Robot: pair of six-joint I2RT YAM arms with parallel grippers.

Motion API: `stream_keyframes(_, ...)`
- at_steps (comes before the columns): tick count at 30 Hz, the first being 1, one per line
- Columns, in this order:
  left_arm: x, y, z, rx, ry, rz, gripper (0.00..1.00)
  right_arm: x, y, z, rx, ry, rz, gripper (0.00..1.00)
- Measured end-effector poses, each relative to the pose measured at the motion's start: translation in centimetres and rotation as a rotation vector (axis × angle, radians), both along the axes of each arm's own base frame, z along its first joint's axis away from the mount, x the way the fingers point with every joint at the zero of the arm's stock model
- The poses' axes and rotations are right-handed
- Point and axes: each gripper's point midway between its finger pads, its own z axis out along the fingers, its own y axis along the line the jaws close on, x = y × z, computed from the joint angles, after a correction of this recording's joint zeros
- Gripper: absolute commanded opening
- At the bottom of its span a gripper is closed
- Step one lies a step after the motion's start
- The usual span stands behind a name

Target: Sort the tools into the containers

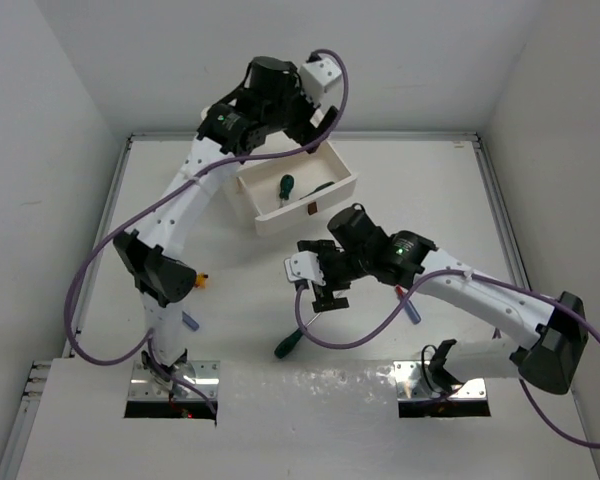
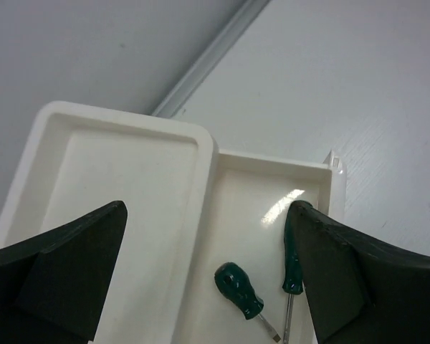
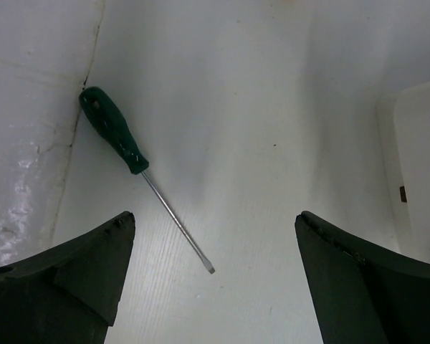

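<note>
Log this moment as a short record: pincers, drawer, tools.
left pincer: open, empty, above white unit and drawer
right pincer: open, empty, over long green screwdriver on table
drawer: pulled out, holds stubby green screwdriver and second green screwdriver
also loose: left blue screwdriver, right blue screwdriver, yellow-orange clamp

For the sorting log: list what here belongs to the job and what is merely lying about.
Job:
open drawer
stubby green screwdriver and second green screwdriver, both inside it
long green screwdriver, on the table
blue screwdriver
white unit's rimmed top

Not the job:
purple cables
metal base plates
</note>
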Motion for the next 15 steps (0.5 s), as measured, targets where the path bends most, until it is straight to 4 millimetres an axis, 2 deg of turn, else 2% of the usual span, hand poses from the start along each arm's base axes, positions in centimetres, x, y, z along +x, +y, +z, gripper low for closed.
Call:
stream_keyframes(3,-0.3,1.8,3.4,-0.075,-0.031,0.062,0.95,-0.6,0.5,-0.8,-0.049,-0.017,0.062,0.9)
stream_keyframes(4,-0.2,3.0,4.5,-0.101,-0.039,0.092,0.95,-1.0,1.1,-1.3,-0.072,-0.018,0.101,0.89)
stream_keyframes(5,0.1,4.3,5.2,-0.121,-0.044,0.128,0.95,-1.4,1.6,-2.0,-0.098,-0.01,0.135,0.89)
stream_keyframes(7,1.1,8.4,6.2,-0.148,-0.056,0.234,0.95,-2.1,2.7,-4.0,-0.165,0.016,0.209,0.89)
stream_keyframes(9,1.6,12.3,6.0,-0.141,-0.056,0.346,0.98,-2.8,3.1,-6.8,-0.246,0.052,0.272,0.89)
stream_keyframes(10,1.7,15.2,5.2,-0.121,-0.045,0.435,0.99,-3.2,3.0,-8.3,-0.292,0.074,0.298,0.88)
stream_keyframes(12,1.7,17.0,4.4,-0.1,-0.034,0.498,0.99,-3.8,2.4,-10.8,-0.374,0.119,0.334,0.87)
stream_keyframes(15,1.1,18.0,2.8,-0.068,-0.001,0.55,1.0,-4.3,1.8,-13.4,-0.456,0.15,0.374,0.86)
